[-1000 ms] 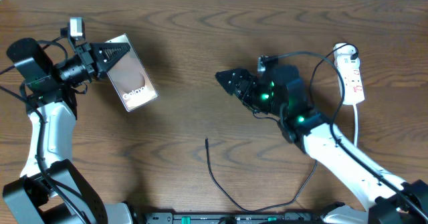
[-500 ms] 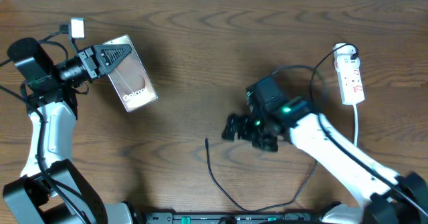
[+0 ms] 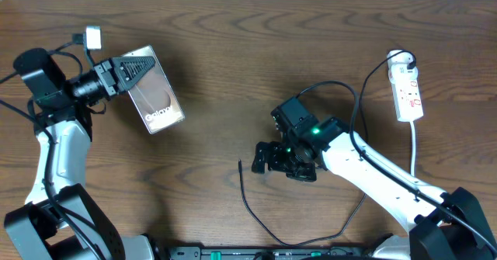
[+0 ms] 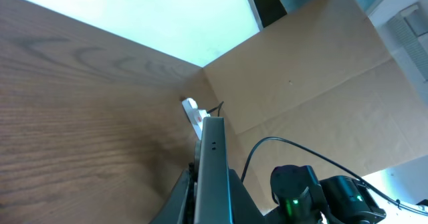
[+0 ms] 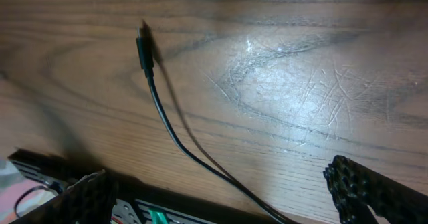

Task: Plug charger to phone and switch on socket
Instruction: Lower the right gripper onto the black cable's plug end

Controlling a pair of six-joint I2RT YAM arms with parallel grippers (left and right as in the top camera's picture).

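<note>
Jaws of the left gripper (image 3: 133, 64) clamped on the upper end of the phone (image 3: 158, 98), at upper left of the overhead frame; phone's long axis steep, leaning from upper left down to lower right, printed end lowest and free. Seen edge-on in the left wrist view, as a thin grey strip (image 4: 212, 174) between the fingers. Further right, at lower centre, jaws of the right gripper (image 3: 262, 158) spread wide and holding nothing, aimed mostly down at the table. Just left of them, apart and not touching, the plug tip (image 3: 240, 164) of the charger (image 3: 256, 217), flat on the table (image 3: 233, 50): long axis near vertical in the frame, tip pointing to the top, cable trailing down and curling off right. In the right wrist view, tip (image 5: 144, 50) at upper left, outside the gap between the fingers (image 5: 80, 197). Likely a pick for the right arm, much the nearer. Socket (image 3: 408, 89) at far right, well apart.
</note>
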